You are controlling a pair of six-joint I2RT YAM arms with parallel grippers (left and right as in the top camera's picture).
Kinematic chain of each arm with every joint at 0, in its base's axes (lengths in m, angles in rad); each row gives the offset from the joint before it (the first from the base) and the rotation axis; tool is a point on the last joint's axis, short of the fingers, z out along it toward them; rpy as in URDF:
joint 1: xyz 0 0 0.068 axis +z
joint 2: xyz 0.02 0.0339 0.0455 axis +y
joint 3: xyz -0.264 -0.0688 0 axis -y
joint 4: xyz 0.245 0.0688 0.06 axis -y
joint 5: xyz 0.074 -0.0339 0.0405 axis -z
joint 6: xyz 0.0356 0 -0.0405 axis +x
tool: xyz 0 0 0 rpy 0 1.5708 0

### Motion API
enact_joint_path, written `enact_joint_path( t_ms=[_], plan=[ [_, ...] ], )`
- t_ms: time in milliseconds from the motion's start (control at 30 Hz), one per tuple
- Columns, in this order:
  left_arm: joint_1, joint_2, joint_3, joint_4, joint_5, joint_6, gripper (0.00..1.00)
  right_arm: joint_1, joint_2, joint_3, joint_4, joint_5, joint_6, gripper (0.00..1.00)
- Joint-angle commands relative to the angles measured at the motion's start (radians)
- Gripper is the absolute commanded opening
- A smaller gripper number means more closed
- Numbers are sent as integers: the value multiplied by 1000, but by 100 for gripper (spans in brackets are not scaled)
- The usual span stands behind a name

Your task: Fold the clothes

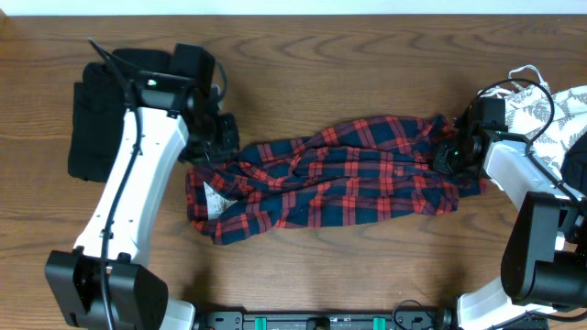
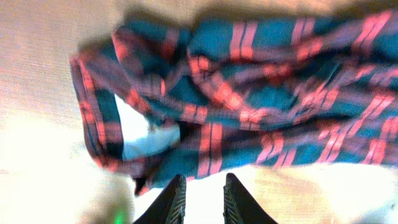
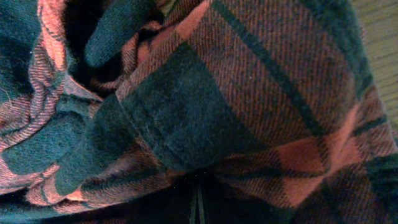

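The clothes' red-and-navy plaid shirt (image 1: 339, 179) lies crumpled lengthwise across the middle of the table, its white neck label (image 1: 215, 200) showing near the left end. My left gripper (image 1: 218, 147) hovers at the shirt's upper left edge. In the left wrist view the left gripper (image 2: 202, 180) is slightly open, bare table between its fingers (image 2: 177, 199) and the plaid shirt (image 2: 249, 93) just past the tips. My right gripper (image 1: 449, 151) sits on the shirt's right end. In the right wrist view the right gripper (image 3: 198, 183) is shut, with plaid cloth (image 3: 249, 93) bunched over its tips.
A black garment (image 1: 96, 124) lies folded at the far left beside the left arm. A white leaf-print garment (image 1: 541, 110) and dark cloth (image 1: 578, 160) sit at the right edge behind the right arm. Bare wood table (image 1: 348, 73) stretches behind the shirt.
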Motion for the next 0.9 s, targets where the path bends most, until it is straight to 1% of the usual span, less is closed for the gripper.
enact_joint_path(
  t_ms=[0,200,333,467,633,767,867],
  plan=[
    [-40,6,-66,-34,-9,-20,22,-20,42,-20,-20,77,16,1],
    [-127,6,-237,-18,-9,-20,22,-20,42,-20,-22,77,16,1],
    [-169,6,-363,38,-9,-21,21,-20,43,-20,-23,78,16,1],
    [-182,6,-441,97,-9,-21,21,-20,42,-20,-23,78,16,1],
    [-182,6,-512,256,-24,-21,22,-20,42,-20,-27,77,20,1],
    [-182,7,-563,441,-65,-20,22,-20,42,-20,-40,77,23,1],
    [-180,21,-593,566,-77,-15,23,-19,42,-20,-54,74,23,3]
  ],
)
